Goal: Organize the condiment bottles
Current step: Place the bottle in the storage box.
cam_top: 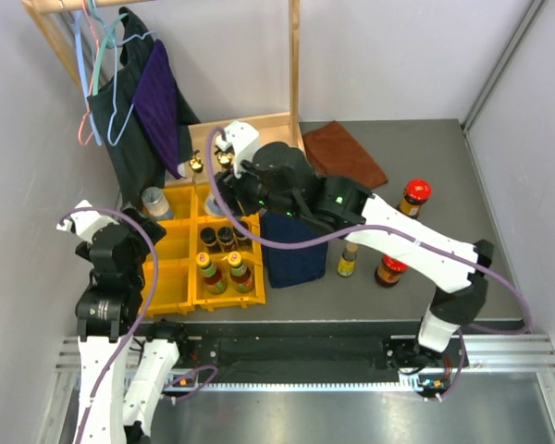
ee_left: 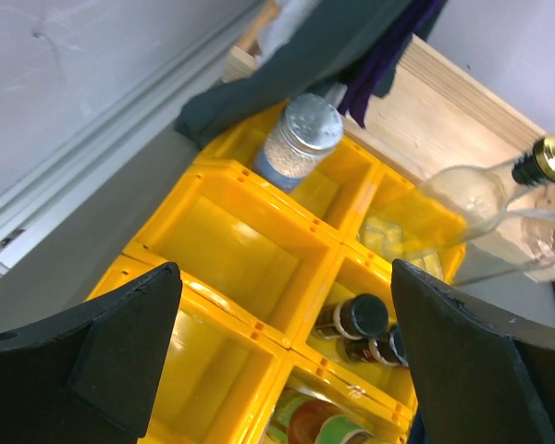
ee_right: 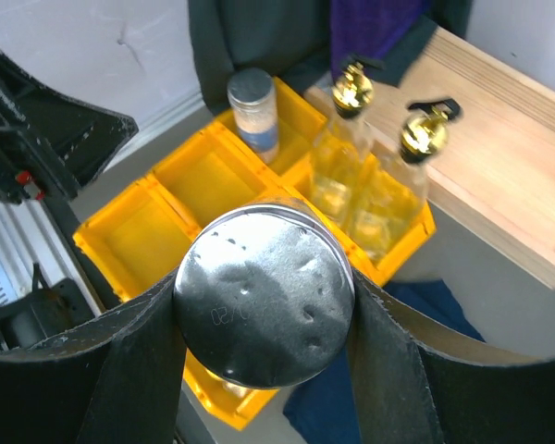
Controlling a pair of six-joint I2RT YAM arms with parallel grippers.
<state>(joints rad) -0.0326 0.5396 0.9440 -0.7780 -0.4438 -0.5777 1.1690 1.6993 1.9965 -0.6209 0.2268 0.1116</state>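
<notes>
The right gripper [ee_right: 264, 294] was clamped on a silver-lidded jar [ee_right: 259, 314], with 1 finger pressed against each side of its dented lid. The jar sat squarely between the fingers and filled the gap. Held that way, it hung above the yellow bins [ee_right: 129, 236] without touching them. Which compartment lay directly beneath it could not be told.

Beyond it in the right wrist view, 2 gold-topped bottles [ee_right: 340, 162] stood upright side by side in 1 compartment at the back of the bins. A second silver-lidded jar [ee_right: 252, 109] stood in the back compartment next to them.

The left gripper [ee_left: 284, 277] hovered over the left side of the bins with its fingers spread wide, gripping nothing and touching none of the bottles.

From above, 3 black-capped bottles [cam_top: 217, 237] shared the middle compartment of the right column. In the nearest compartment of that column stood 2 yellow-capped sauce bottles [cam_top: 220, 274].

Out on the table [cam_top: 444, 166], to the right of a blue cloth [cam_top: 291, 254], a small yellow-capped bottle [cam_top: 348, 263] stood near the near red-lidded jar [cam_top: 390, 269]. The far red-lidded jar [cam_top: 416, 194] stood farther back, apart from both.
</notes>
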